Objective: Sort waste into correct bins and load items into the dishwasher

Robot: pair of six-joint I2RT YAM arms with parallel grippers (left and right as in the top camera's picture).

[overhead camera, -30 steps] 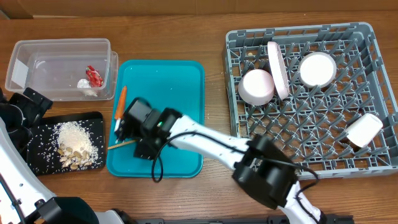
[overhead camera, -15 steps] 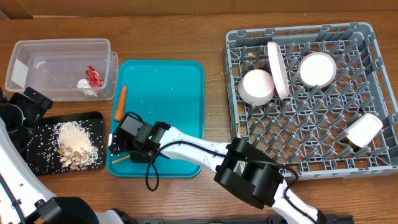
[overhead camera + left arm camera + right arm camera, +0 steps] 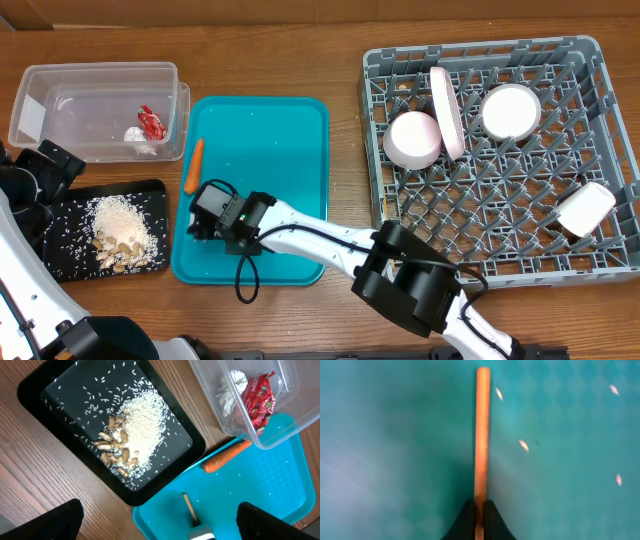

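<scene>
My right gripper (image 3: pixel 480 516) is shut on a thin wooden chopstick (image 3: pixel 481 435) just over the teal tray (image 3: pixel 280 140); in the overhead view the right gripper (image 3: pixel 205 222) hides the chopstick. The chopstick (image 3: pixel 189 506) also shows in the left wrist view. A carrot (image 3: pixel 193 165) lies at the tray's left edge. My left gripper (image 3: pixel 159 515) hangs open and empty above the black tray (image 3: pixel 150 190), which holds rice and nuts (image 3: pixel 118 225). The clear tub (image 3: pixel 60 85) holds a red wrapper (image 3: pixel 151 121) and a white scrap (image 3: pixel 135 135).
The grey dish rack (image 3: pixel 480 255) at the right holds two white bowls (image 3: pixel 412 140), an upright plate (image 3: pixel 447 112) and a small cup (image 3: pixel 585 208). My right arm stretches across the teal tray's front. A few rice grains are scattered on the tray.
My right gripper dropped to the front left of the teal tray, closed on the chopstick and drew back slightly. The left arm stayed still.
</scene>
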